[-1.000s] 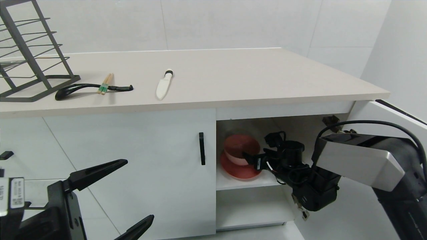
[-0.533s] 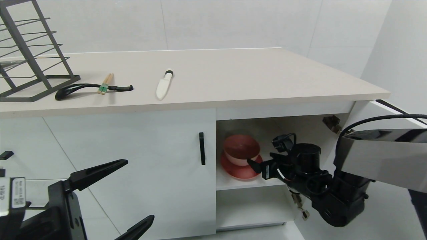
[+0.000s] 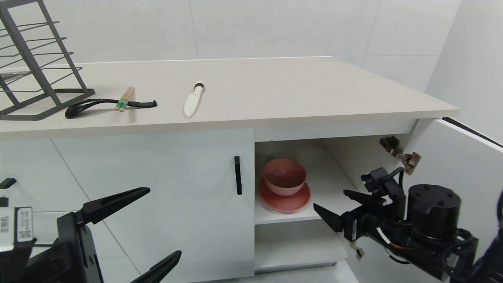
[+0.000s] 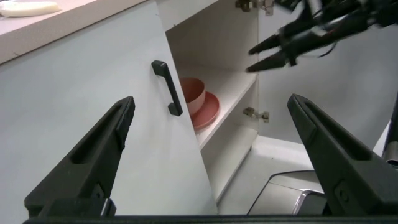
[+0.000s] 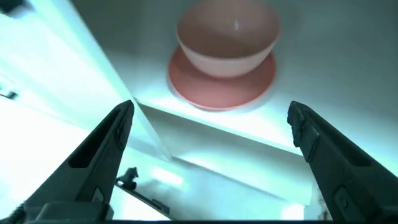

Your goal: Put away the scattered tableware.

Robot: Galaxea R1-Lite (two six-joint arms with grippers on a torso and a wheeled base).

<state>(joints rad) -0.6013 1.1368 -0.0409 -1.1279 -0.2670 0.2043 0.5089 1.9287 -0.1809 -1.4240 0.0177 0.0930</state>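
Black left gripper, fingers spread wide, low before the shut cupboard door. Likewise right gripper, empty, fingers apart, just outside the open cupboard. Could clip the open door or the shelf edge on a careless swing; could nudge the stack. On that shelf: pink bowl, glossy, upright on red plate. Farther, on the desk: white knife, chopsticks crossing black spoon, beside wire rack.

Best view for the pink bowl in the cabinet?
Right wrist view: the pink bowl is close and whole, stacked on the red plate, with its rim and inside visible. Head view shows it smaller, on the upper shelf. Left wrist view shows it small, partly behind the closed door.
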